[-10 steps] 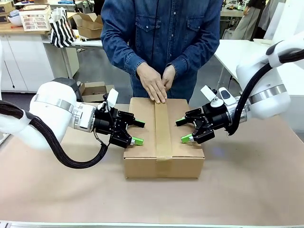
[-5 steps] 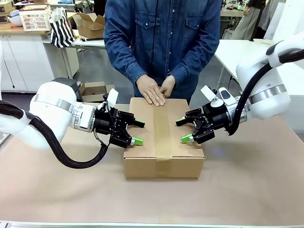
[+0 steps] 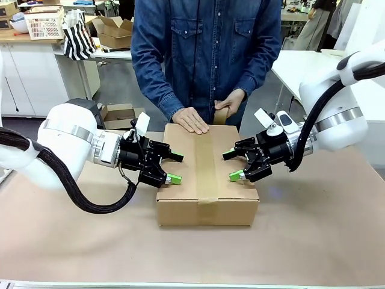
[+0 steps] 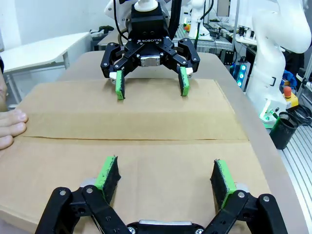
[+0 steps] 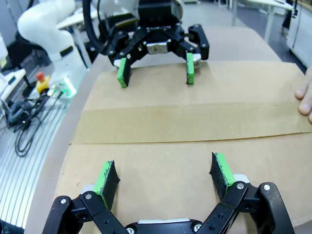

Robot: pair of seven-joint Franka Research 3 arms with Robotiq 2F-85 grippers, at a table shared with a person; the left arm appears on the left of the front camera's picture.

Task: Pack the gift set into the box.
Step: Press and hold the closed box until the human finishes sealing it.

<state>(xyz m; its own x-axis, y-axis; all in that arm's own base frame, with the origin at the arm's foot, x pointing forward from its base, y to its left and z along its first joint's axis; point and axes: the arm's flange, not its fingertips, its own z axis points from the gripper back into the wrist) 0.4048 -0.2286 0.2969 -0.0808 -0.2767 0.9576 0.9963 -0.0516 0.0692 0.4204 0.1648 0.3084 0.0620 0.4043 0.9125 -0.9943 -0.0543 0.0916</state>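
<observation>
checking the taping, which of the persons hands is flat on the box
The hand at picture left lies flat on the box at its far edge, beside the tape seam. The other hand is raised, holding something brown.

White cabinets (image 3: 24, 78) and white table (image 3: 304, 66) behind brown tabletop (image 3: 313, 235).

One box (image 3: 207, 174), closed, with one tape strip (image 3: 206, 162) along its seam. Two grippers: left gripper (image 3: 175, 168), right gripper (image 3: 230, 165) (jaws spread on both). One person, two hands: one hand (image 3: 191, 120) flat on the box, other hand (image 3: 230, 102) raised.
</observation>
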